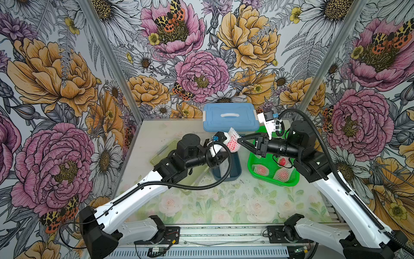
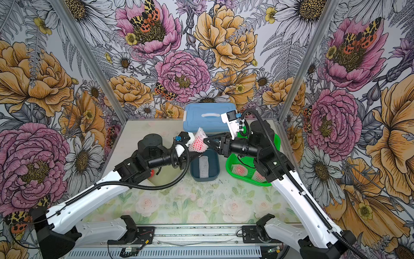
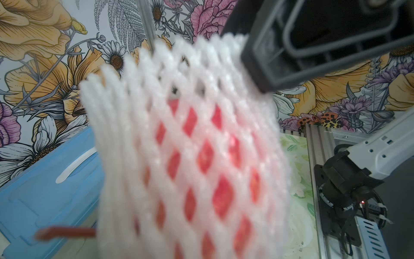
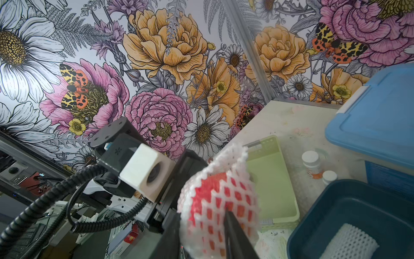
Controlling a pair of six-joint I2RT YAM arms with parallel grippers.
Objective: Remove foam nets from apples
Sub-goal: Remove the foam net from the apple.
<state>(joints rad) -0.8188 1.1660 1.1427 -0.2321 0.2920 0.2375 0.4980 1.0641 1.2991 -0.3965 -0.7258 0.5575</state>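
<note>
Foam net (image 3: 179,134) wrapping red apple (image 3: 220,197), filling mid-frame, left gripper (image 4: 186,192) clamping it over dark blue bin (image 1: 235,173), right gripper (image 1: 239,141) touching net at centre frame, opening unclear

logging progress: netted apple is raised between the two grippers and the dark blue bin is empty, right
Not empty: the dark blue bin holds a foam net, seen in both top views. The netted apple is raised, as said.

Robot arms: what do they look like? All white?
No. The left arm and right arm have smooth white shells with chunky black joints. A ribbed black cable runs along each. The right gripper has black pointy triangle fingers, and a white camera box at its wrist.
</note>
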